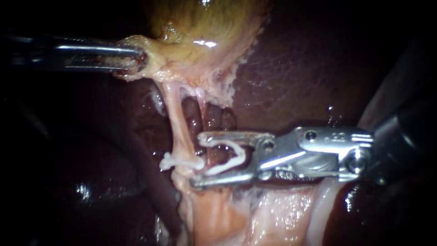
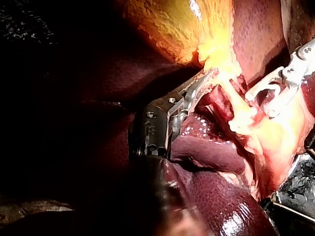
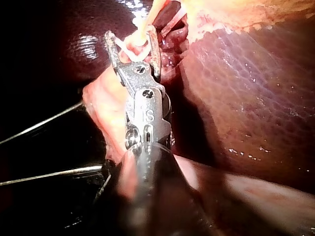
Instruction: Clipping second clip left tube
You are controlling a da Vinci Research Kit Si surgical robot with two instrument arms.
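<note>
My left instrument (image 1: pixel 134 59) comes in from the left, its jaws shut on the pale edge of the yellow gallbladder (image 1: pixel 205 27) and holding it taut; the left wrist view shows the same hold (image 2: pixel 199 86). From there a thin pink tube (image 1: pixel 175 118) runs down, with a white clip (image 1: pixel 182 161) closed across it. My right instrument (image 1: pixel 196 160) lies level with that clip. Its jaws stand wide apart and hold an open white clip (image 1: pixel 242 155) between them, with the tips just right of the tube. The right wrist view shows the held clip (image 3: pixel 130 46) too.
Dark red liver (image 1: pixel 309 68) fills the right and upper right. Pale pink tissue (image 1: pixel 273 214) lies under the right instrument. A dark cord-like band (image 1: pixel 150 173) runs down left of the tube. Reddish raw tissue (image 1: pixel 214 118) sits behind the tube.
</note>
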